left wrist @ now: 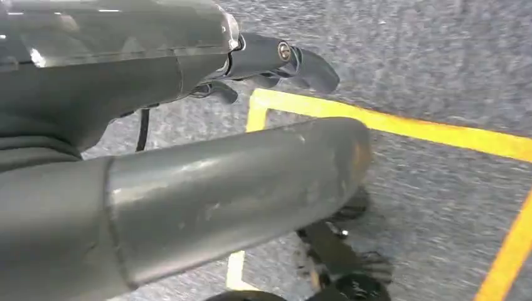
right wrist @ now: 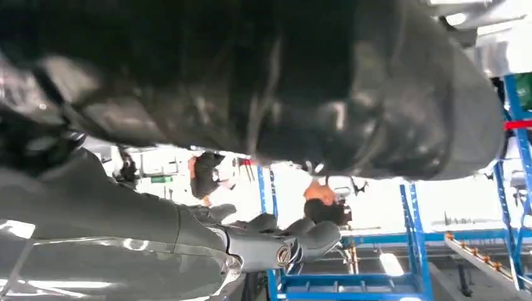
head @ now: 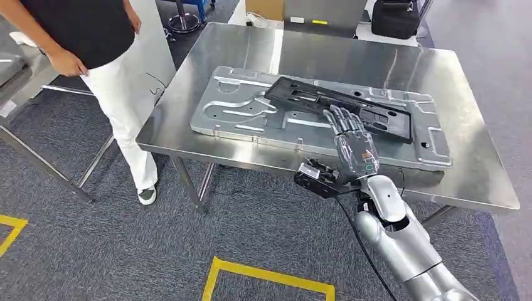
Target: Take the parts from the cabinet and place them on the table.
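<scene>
The right hand is raised open in front of the black part, which lies atop the grey panel on the bench; it does not hold the part. The left hand hangs over carpet, fingers loosely curled, holding nothing.

My steel table carries a grey stamped panel lying flat near its front edge; a black frame lies on that panel.

Black part on a silver-grey panel, shiny steel table, grey speckled carpet with yellow tape lines
</scene>
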Available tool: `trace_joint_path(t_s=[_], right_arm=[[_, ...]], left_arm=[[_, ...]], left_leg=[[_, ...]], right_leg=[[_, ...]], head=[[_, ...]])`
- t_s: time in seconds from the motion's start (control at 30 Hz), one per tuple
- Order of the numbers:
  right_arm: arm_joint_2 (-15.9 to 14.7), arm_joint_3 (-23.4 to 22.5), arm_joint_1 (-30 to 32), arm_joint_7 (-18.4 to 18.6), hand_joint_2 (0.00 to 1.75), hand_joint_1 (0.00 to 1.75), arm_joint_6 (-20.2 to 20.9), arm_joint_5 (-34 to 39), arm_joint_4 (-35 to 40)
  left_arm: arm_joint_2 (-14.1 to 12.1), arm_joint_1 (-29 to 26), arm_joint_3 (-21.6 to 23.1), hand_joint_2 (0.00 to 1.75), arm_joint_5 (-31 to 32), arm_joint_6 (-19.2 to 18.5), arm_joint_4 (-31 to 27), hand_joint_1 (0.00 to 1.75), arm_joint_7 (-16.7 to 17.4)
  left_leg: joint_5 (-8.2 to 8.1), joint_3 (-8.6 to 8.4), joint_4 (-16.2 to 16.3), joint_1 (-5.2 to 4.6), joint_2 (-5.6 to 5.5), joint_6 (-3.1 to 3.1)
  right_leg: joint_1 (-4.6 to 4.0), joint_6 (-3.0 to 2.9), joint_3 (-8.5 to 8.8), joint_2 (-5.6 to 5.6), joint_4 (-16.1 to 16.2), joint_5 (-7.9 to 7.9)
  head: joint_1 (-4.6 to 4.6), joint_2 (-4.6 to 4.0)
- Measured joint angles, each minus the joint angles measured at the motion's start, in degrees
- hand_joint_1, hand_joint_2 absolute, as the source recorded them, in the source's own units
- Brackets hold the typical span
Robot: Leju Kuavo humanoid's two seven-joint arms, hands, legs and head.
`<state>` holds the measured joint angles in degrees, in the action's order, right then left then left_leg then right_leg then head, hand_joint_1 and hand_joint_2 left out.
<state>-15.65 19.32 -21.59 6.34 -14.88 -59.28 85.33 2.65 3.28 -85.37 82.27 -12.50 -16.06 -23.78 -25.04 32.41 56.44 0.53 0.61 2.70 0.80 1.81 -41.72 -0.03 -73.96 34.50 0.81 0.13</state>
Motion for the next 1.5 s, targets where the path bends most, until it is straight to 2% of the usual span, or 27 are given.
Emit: trace_joint_path(t_s=[0.07, 0.13, 0.2, 0.33, 0.4, 0.47, 0.5, 0.53, 0.57, 0.63, 0.67, 0.7, 0.73, 0.83, 0.87, 0.93, 1.0, 1.03, 1.07, 1.13, 1.17, 1.2, 1.23, 1.33, 1.37, 1.4, 1.5], right_arm=[[0.28, -0.55, 1.58, -0.35, 0.0, 0.0, -1.48, -0.35, 0.37], [0.92, -1.07, 3.8, -1.07, 0.0, 0.0, -3.95, -0.83, 1.51], [1.75, -1.4, 5.98, -1.73, 0.0, 0.0, -6.11, -1.25, 2.95], [3.92, -2.8, 13.39, -2.93, 0.0, 0.0, -10.74, -2.03, 6.19], [5.5, -3.54, 17.32, -3.69, 0.0, 0.0, -12.54, -2.16, 7.82], [6.97, -4.24, 21.8, -4.17, 0.0, 0.0, -14.2, -2.08, 9.05], [7.56, -4.61, 24.12, -4.22, 0.0, 0.0, -15.09, -1.46, 9.42], [8.56, -5.11, 26.47, -4.41, 0.0, 0.0, -16.15, -0.31, 9.83], [9.4, -5.64, 28.59, -4.63, 0.0, 0.0, -17.02, 0.75, 10.19], [11.1, -6.9, 32.36, -4.87, 0.0, 0.0, -18.41, 2.44, 10.77], [11.78, -7.63, 34.1, -4.92, 0.0, 0.0, -18.78, 2.78, 10.89], [12.67, -8.54, 35.79, -5.07, 0.0, 0.0, -19.17, 2.78, 10.93], [13.2, -9.58, 37.34, -5.25, 0.0, 0.0, -19.37, 3.0, 10.93], [15.43, -12.99, 40.88, -6.1, 0.0, 0.0, -18.91, 3.45, 10.78], [16.11, -14.3, 41.86, -6.68, 0.0, 0.0, -18.02, 4.3, 10.6], [18.07, -16.89, 43.39, -8.89, 0.0, 0.0, -15.81, 8.05, 9.51], [20.38, -20.14, 43.98, -11.57, 0.0, 0.0, -13.37, 12.8, 7.1], [21.49, -22.02, 44.12, -13.32, 0.0, 0.0, -11.47, 15.16, 5.65], [22.79, -24.36, 44.36, -15.51, 0.0, 0.0, -9.56, 17.48, 3.77], [24.51, -27.15, 44.63, -17.46, 0.0, 0.0, -6.33, 19.77, 1.74], [25.67, -29.03, 44.58, -17.68, 0.0, 0.0, -3.16, 21.61, 0.8], [26.87, -31.09, 44.39, -18.14, 0.0, 0.0, 0.97, 23.81, -0.35], [28.19, -33.93, 44.22, -18.6, 0.0, 0.0, 4.19, 25.8, -1.51], [31.3, -41.12, 44.14, -15.25, 0.0, 0.0, 8.46, 34.66, -7.61], [32.1, -42.86, 44.22, -12.99, 0.0, 0.0, 8.26, 36.97, -9.48], [32.7, -43.79, 44.37, -11.47, 0.0, 0.0, 7.88, 38.01, -10.54], [33.95, -44.72, 45.62, -3.22, 0.0, 0.0, 5.88, 36.7, -13.64]], left_arm=[[0.18, -0.02, -0.02, 0.0, -0.05, -0.11, 0.0, 0.0, 0.0], [0.37, -0.15, -0.06, 0.0, -0.31, -0.2, 0.0, 0.0, 0.0], [0.48, -0.24, -0.13, 0.0, -0.59, -0.22, 0.0, 0.0, -0.02], [0.94, -0.63, -0.33, 0.0, -1.6, -0.59, -0.02, 0.0, -0.11], [1.27, -0.97, -0.46, 0.0, -2.07, -0.92, -0.11, 0.0, -0.09], [1.71, -1.03, -0.7, 0.0, -2.69, -1.2, -0.57, 0.0, -0.09], [1.95, -1.05, -0.85, 0.0, -3.06, -1.34, -0.88, 0.0, -0.07], [2.31, -1.06, -1.16, 0.0, -3.36, -1.66, -1.35, 0.0, -0.02], [2.71, -1.11, -1.53, 0.0, -3.7, -1.97, -1.84, 0.0, 0.0], [3.39, -1.32, -1.99, 0.0, -3.98, -2.62, -3.06, 0.0, 0.15], [3.67, -1.32, -2.14, 0.0, -4.11, -2.93, -3.67, 0.0, 0.18], [3.97, -1.25, -2.31, 0.0, -4.13, -3.28, -4.56, 0.0, 0.2], [4.31, -1.19, -2.56, 0.0, -4.24, -3.68, -5.2, 0.0, 0.2], [5.38, -1.66, -3.23, 0.0, -4.77, -4.35, -6.82, 0.0, 0.57], [5.92, -1.62, -3.37, 0.0, -5.09, -4.44, -7.28, 0.0, 0.68], [6.38, -1.67, -3.43, 0.0, -6.16, -5.07, -8.21, 0.0, 0.87], [7.26, -1.82, -3.5, 0.0, -7.0, -5.51, -9.36, 0.0, 1.01], [7.69, -1.81, -3.52, 0.0, -7.26, -5.71, -10.04, 0.0, 1.07], [8.29, -1.82, -3.52, 0.0, -7.41, -5.9, -10.82, 0.0, 1.14], [8.98, -1.89, -3.54, 0.0, -7.56, -6.03, -11.65, 0.0, 1.16], [9.31, -1.9, -3.56, 0.0, -7.56, -6.03, -12.17, 0.0, 1.14], [9.42, -1.85, -3.56, 0.0, -7.56, -5.99, -12.66, 0.0, 1.09], [9.83, -1.9, -3.56, 0.0, -7.65, -5.88, -12.92, 0.0, 0.96], [9.99, -2.02, -3.58, 0.0, -7.89, -5.22, -13.46, 0.0, 0.79], [9.97, -2.07, -3.69, 0.0, -7.93, -4.88, -13.49, 0.0, 0.79], [9.99, -2.19, -3.82, 0.0, -7.89, -4.7, -13.51, 0.0, 0.83], [10.05, -2.45, -4.09, 0.0, -7.24, -3.94, -13.68, 0.0, 1.75]], left_leg=[[1.11, 2.04, 0.56, 0.11, 0.0, -0.26], [2.0, 3.83, 1.23, 0.22, -0.05, -0.74], [2.64, 4.88, 2.1, -0.05, -0.18, -1.48], [4.6, 5.06, 1.28, 0.1, -0.44, -3.18], [-1.12, 6.37, 4.59, 0.5, -0.39, -3.61], [-8.26, 8.31, 13.32, 0.53, -0.39, -4.03], [-9.89, 8.85, 17.39, 0.53, -0.38, -4.14], [-9.45, 8.54, 19.64, 0.53, -0.38, -4.12], [-7.65, 7.27, 19.56, 0.52, -0.39, -3.95], [-3.82, 1.6, 13.38, 0.29, -0.48, -3.15], [-3.87, -2.68, 7.88, 0.05, -0.71, -2.45], [-6.03, -6.98, 2.05, -0.44, -0.96, -1.79], [-7.1, -8.75, -1.57, -0.37, -0.92, -1.79], [-5.83, -7.75, -2.15, -0.76, -0.82, -0.83], [-4.78, -7.12, -2.69, -0.22, -0.11, -0.36], [-3.35, -5.4, -2.6, -0.25, -0.01, 0.62], [-2.14, -3.58, -2.25, -0.36, 0.3, 0.57], [-1.55, -2.68, -1.87, -0.36, 0.4, 0.48], [-0.96, -1.21, -1.27, -0.3, 0.45, 0.3], [-0.36, 1.1, 0.05, -0.09, 0.47, -0.17], [-0.17, 2.11, 0.75, 0.01, 0.48, -0.5], [0.04, 2.85, 1.44, -0.1, 0.44, -0.88], [0.21, 3.04, 1.95, -0.16, 0.39, -1.24], [1.43, 2.9, 1.56, 0.03, 0.31, -2.62], [1.1, 3.23, 1.99, 0.33, 0.16, -2.93], [-1.1, 3.9, 3.25, 0.36, 0.01, -3.15], [-9.98, 7.49, 15.69, 0.47, -0.05, -3.83]], right_leg=[[0.27, 0.29, 2.09, -0.01, -0.67, -3.12], [0.62, 0.37, 8.46, -0.05, 6.97, -6.64], [0.19, -0.05, 14.62, -0.07, 16.67, -3.29], [0.09, -2.09, 13.39, -0.03, 17.1, -4.63], [0.14, -3.23, 12.32, -0.33, 17.16, -5.85], [-0.16, -3.49, 10.76, -0.45, 17.02, -7.05], [-0.36, -3.56, 9.87, -0.62, 16.93, -7.62], [-0.53, -3.6, 8.95, -0.71, 16.75, -8.2], [-0.67, -3.6, 8.01, -0.75, 16.55, -8.72], [-0.99, -3.54, 6.23, -0.62, 16.19, -9.76], [-1.04, -3.43, 5.67, -0.48, 16.03, -10.29], [-1.29, -3.16, 5.35, -0.44, 15.84, -10.67], [-1.15, -2.8, 5.26, -0.58, 15.84, -11.16], [-0.86, -1.73, 5.03, -0.55, 16.54, -13.01], [-0.65, -1.54, 4.51, -0.12, 16.05, -11.94], [-0.51, -1.02, 3.1, 0.05, 11.02, -4.29], [-0.07, -0.43, 1.92, 0.04, 2.84, 0.91], [0.09, -0.15, 1.8, 0.03, 0.06, 0.84], [0.3, 0.12, 2.85, 0.01, -0.63, -1.23], [0.71, 0.49, 7.75, -0.01, 4.34, -5.61], [0.87, 0.56, 11.66, -0.08, 9.35, -6.06], [0.75, 0.43, 15.21, -0.1, 14.96, -3.0], [0.3, -0.37, 16.82, 0.09, 18.24, -1.51], [0.05, -1.67, 16.25, -0.21, 17.82, -2.21], [0.46, -2.41, 15.89, -0.51, 18.08, -2.9], [0.37, -2.91, 15.45, -0.9, 18.08, -3.25], [0.06, -3.52, 13.99, -1.32, 17.99, -4.42]], head=[[0.02, 0.0], [0.02, 0.0], [0.02, 0.0], [-0.02, 0.0], [-0.02, 0.0], [-0.02, 0.0], [-0.05, 0.0], [-0.02, 0.0], [-0.02, 0.0], [-0.02, 0.0], [-0.05, 0.0], [-0.02, 0.0], [0.0, 0.0], [-0.02, 0.0], [-0.04, 0.0], [0.0, 0.0], [0.0, 0.0], [0.0, 0.0], [0.0, 0.0], [0.0, 0.0], [0.0, 0.0], [0.0, 0.0], [-0.05, 0.0], [0.02, 0.0], [0.0, 0.0], [-0.02, 0.0], [-0.02, 0.0]])
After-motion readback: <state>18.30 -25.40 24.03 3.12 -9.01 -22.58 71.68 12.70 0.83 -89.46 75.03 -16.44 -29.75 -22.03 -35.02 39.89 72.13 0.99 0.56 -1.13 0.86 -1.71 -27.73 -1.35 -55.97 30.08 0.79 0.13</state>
